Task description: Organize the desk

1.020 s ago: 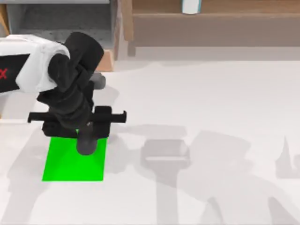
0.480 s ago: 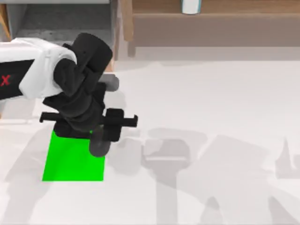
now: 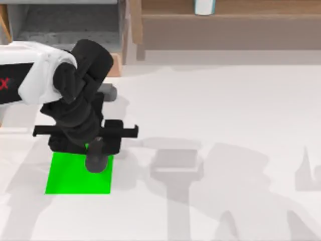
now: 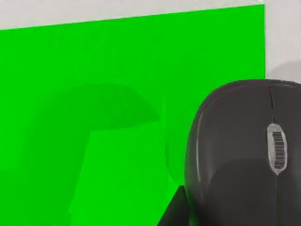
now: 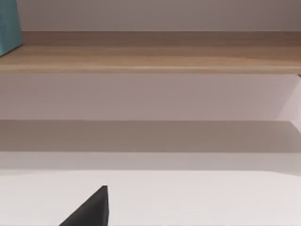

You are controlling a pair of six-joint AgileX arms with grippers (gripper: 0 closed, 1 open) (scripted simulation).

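Hovering over the green mat point(image 3: 65, 178) on the desk point(image 3: 225, 110), left hand point(image 3: 98, 160) grips a dark mouse point(image 4: 244, 155); no legible writing.

dark mouse point(image 4: 240, 155) over green mat point(image 4: 94, 94)

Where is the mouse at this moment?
In the top view the dark mouse is at the desk's left side, over the right edge of the green mat, right under the left gripper. The left wrist view shows it above the mat.

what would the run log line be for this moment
left gripper: above right part of bright green rectangular mat, carrying dark grey computer mouse | white desk | right arm: parked
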